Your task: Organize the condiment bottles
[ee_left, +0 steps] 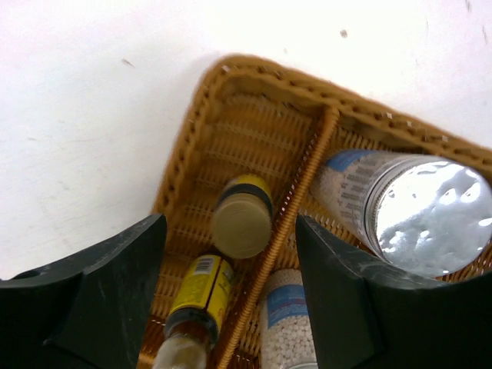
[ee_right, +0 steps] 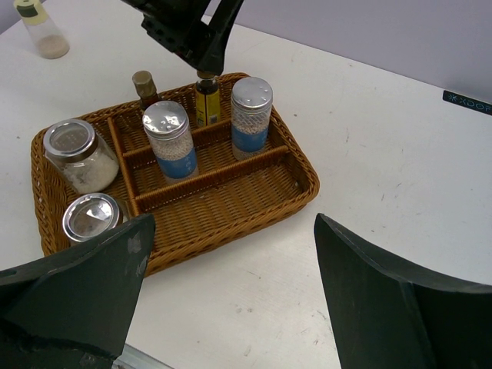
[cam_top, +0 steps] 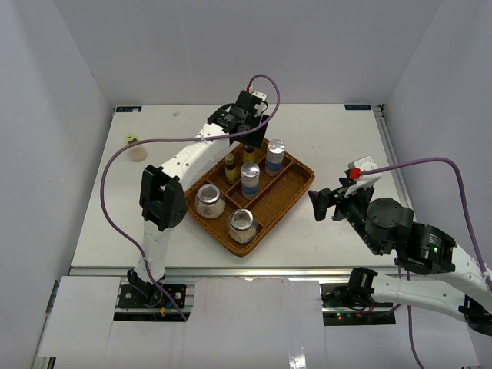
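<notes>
The brown woven tray (cam_top: 296,184) holds the condiment bottles. Two blue-labelled cylinders (cam_top: 274,156) (cam_top: 250,179) stand in its middle slots. Two glass jars (cam_top: 209,200) (cam_top: 241,225) fill the near-left slot. Two slim amber bottles (cam_top: 231,165) (cam_top: 248,154) stand in the far slot. My left gripper (cam_top: 250,137) hangs open just above the farther amber bottle (ee_left: 241,225), its fingers (ee_left: 115,300) clear of the beige cap. The other amber bottle (ee_left: 196,296) stands beside it. My right gripper (cam_top: 319,204) is open and empty, right of the tray (ee_right: 231,201).
A small yellow-capped bottle (cam_top: 136,148) stands alone on the white table at the far left, also in the right wrist view (ee_right: 42,31). The tray's long near-right slot (ee_right: 223,204) holds nothing. Grey walls close in the table on three sides.
</notes>
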Robot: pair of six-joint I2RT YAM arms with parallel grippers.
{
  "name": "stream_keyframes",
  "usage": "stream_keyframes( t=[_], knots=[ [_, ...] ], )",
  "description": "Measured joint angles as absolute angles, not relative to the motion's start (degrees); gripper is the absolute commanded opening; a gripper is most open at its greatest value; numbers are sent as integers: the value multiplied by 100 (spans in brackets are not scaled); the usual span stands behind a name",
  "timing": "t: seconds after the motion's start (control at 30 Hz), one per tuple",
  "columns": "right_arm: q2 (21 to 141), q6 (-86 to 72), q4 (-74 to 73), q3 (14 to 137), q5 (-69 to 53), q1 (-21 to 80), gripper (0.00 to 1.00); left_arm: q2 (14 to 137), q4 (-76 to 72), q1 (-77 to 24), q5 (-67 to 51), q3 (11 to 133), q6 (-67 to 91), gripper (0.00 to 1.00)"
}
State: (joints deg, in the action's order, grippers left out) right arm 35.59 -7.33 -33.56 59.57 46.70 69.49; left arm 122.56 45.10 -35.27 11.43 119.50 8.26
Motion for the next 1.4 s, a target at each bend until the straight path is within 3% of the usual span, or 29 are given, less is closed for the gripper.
stream_keyframes(
  t=[0.33, 0.57, 0.77, 1.4],
  knots=[
    [3561, -755, -3383, 5957, 4584, 6949, 90, 11070, 4713, -3180, 2193, 12170, 1255, 91],
    [3464, -857, -3495, 5957, 4483, 6949, 90, 9884, 4515, -757, 2184, 10712, 1809, 94],
    [3294, -891, -3530, 5957, 4408, 6947, 90, 9838, 4363, 1013, 1513, 9812, 2087, 98],
    [2936, -811, -3595, 5955, 4486, 6948, 90, 11483, 3935, 1116, 692, 10409, 1570, 95]
  ],
)
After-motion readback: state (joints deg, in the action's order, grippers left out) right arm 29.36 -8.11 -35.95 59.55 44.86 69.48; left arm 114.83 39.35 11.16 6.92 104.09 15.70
